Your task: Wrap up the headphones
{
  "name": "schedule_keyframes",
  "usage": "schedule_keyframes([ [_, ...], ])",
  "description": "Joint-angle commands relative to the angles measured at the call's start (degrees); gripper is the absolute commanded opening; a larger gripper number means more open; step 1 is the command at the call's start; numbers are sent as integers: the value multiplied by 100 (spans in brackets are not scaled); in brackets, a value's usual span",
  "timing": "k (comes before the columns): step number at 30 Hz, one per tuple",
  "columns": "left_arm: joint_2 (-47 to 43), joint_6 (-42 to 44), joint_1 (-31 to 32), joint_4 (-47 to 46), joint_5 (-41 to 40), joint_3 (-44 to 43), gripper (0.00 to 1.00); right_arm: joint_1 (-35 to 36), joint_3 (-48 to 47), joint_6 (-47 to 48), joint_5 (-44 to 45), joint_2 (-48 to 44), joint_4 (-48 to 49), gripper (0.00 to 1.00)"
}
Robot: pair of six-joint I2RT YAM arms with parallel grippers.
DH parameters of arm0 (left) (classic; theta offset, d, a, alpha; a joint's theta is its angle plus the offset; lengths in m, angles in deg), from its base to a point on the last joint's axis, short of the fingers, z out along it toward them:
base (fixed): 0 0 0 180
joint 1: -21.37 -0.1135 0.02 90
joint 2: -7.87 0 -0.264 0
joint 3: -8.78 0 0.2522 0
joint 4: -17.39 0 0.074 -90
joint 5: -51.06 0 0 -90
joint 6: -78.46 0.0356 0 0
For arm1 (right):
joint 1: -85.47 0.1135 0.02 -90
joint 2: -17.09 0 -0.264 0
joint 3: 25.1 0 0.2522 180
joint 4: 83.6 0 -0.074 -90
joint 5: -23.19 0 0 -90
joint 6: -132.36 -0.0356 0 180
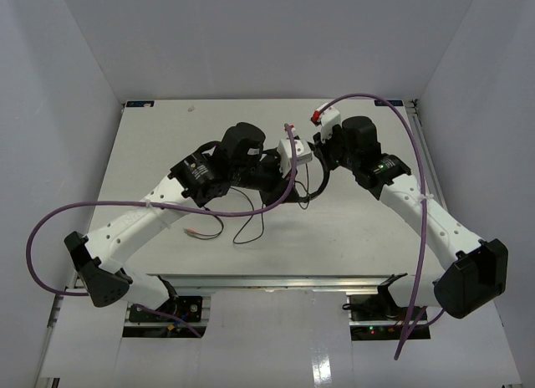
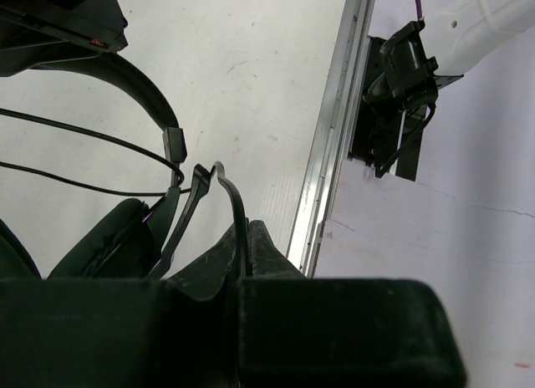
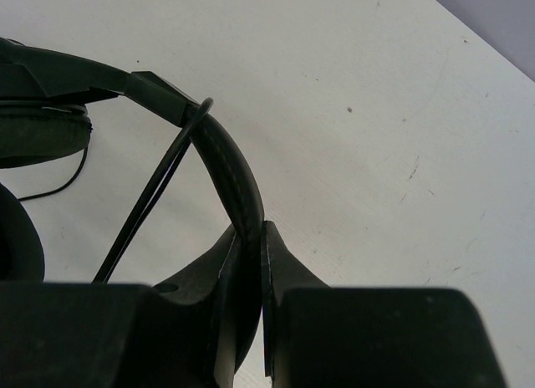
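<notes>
The black headphones (image 1: 316,187) hang between my two grippers above the table's middle. My right gripper (image 3: 251,231) is shut on the padded headband (image 3: 224,150) and shows in the top view (image 1: 323,160). One earcup (image 3: 42,133) lies at the left of that view, and two cable strands (image 3: 155,191) cross the headband. My left gripper (image 2: 242,231) is shut on the thin black cable (image 2: 232,191), next to an earcup (image 2: 104,246) and below the headband (image 2: 125,70). It also shows in the top view (image 1: 278,174). Loose cable (image 1: 249,227) trails to the reddish plug (image 1: 191,233).
The thick purple arm cables (image 1: 251,211) loop over the table and past its sides. The table's metal front rail (image 2: 334,145) and a black bracket (image 2: 401,70) beyond it lie well below my left gripper. White walls enclose the table (image 1: 150,154).
</notes>
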Motion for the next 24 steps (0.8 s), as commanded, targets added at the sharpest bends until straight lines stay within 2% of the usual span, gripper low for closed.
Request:
schedule_keyframes([
  [1, -152, 127, 11, -31, -72, -24, 6, -43, -219, -20, -141, -129, 377, 8],
  [6, -98, 164, 11, -45, -143, -171, 5, -39, 46, 185, -151, -201, 403, 8],
  [16, -68, 192, -240, -193, -911, -260, 4, 75, 764, 732, -179, -765, 548, 8],
  [24, 81, 242, -517, -367, -1321, -126, 4, 101, 1060, 1152, -853, -1375, 592, 8],
])
